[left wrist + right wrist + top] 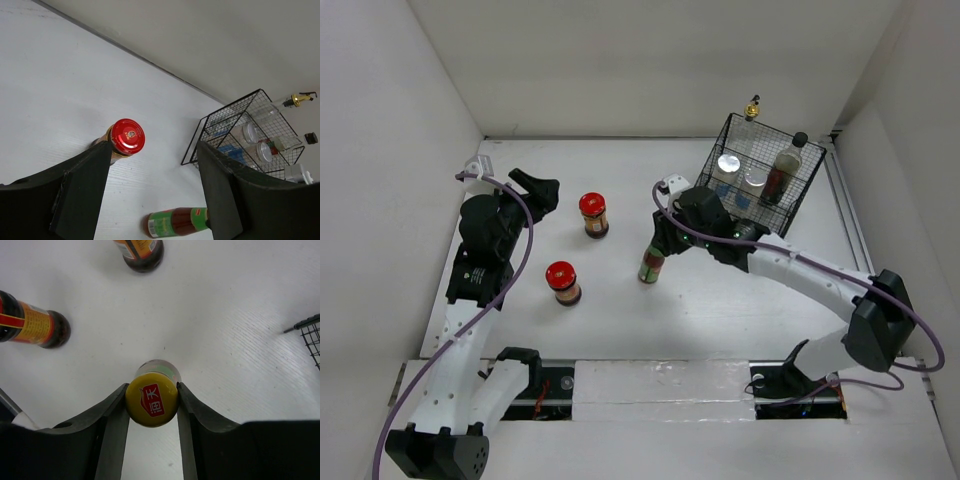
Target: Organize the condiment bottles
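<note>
We find the right gripper (151,386) closed on the yellow cap (151,399) of the green bottle (651,264), with both fingers (112,430) pressed against the cap's sides. The bottle is upright near the middle of the table (620,330), left of and nearer than the basket (808,185) and apart from it. We cannot tell whether its base bears on the surface. The left gripper (154,147) hangs at the far left with its jaws spread wide and nothing between them. It lies left of the far red jar (593,213) and does not touch it. The near red jar (562,281) stands upright, nearer than and slightly left of the far one. Both are left of the green bottle. In the basket at the far right we note two white jars (728,165) side by side, with the dark bottle (785,168) to their right. The clear bottle (752,107) stands inside the basket, at its far edge.
</note>
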`<state>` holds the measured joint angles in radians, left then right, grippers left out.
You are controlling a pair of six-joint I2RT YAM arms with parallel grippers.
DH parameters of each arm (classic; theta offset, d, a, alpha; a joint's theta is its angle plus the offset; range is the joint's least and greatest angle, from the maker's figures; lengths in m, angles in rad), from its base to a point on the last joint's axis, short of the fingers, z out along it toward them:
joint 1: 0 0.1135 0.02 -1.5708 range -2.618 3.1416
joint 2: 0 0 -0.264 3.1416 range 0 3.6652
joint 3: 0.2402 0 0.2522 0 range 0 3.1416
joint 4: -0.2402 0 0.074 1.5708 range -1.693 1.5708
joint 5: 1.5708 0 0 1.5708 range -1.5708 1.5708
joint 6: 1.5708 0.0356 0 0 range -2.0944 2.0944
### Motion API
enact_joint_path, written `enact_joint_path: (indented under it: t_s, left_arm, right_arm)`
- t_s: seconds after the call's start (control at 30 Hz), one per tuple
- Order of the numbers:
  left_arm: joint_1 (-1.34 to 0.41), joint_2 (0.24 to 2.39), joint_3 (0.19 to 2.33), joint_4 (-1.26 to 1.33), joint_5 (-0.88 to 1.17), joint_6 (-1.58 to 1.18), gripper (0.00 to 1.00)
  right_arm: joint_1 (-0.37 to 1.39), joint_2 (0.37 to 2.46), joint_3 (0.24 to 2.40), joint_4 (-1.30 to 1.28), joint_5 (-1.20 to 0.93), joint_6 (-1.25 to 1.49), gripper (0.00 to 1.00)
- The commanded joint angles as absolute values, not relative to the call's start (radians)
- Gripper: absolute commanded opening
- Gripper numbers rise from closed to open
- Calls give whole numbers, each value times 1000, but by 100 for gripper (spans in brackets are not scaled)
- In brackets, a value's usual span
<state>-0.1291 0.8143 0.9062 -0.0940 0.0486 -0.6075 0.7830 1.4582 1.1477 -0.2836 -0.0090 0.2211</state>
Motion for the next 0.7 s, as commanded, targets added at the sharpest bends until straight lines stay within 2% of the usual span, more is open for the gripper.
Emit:
enact_joint_path:
  t_s: [0.0,0.13,0.23,0.43,0.67]
  left_arm:
    - [-124,798,914,-32,67,-604,65]
    - [-124,798,914,-32,77,-604,65]
    - [-124,798,905,-23,86,-604,65]
    - [-133,798,905,-14,97,-604,65]
    - [-133,798,905,-14,107,-604,65]
  right_arm:
    - [792,1330,1173,-189,96,233,34]
    - [766,1163,1183,-189,248,242,32]
    - [671,1033,1218,-189,313,252,31]
    - [487,999,1304,-241,422,252,31]
    - [224,1063,1390,-256,341,230,31]
